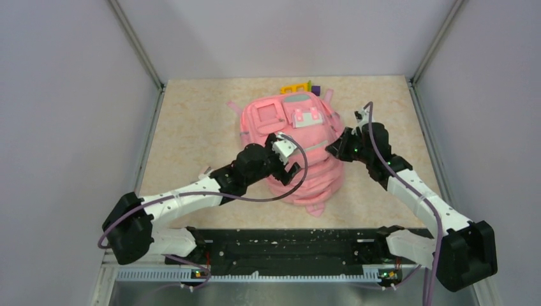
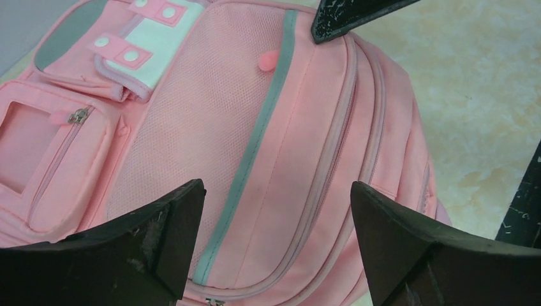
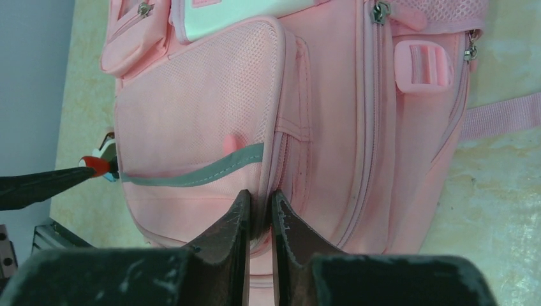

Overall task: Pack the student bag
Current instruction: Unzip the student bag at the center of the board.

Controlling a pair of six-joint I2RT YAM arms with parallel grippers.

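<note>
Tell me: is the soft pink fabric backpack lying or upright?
Lying: the pink fabric backpack rests on the beige table, front pockets upward.

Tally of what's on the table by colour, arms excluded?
Pink: 1, student bag
Yellow: 1, yellow piece behind the bag
Purple: 1, purple piece next to it
Green: 1, green sliver, mostly hidden
Red and white: at least 1, left of the bag
Total: at least 5 visible; the bag may hide more.
</note>
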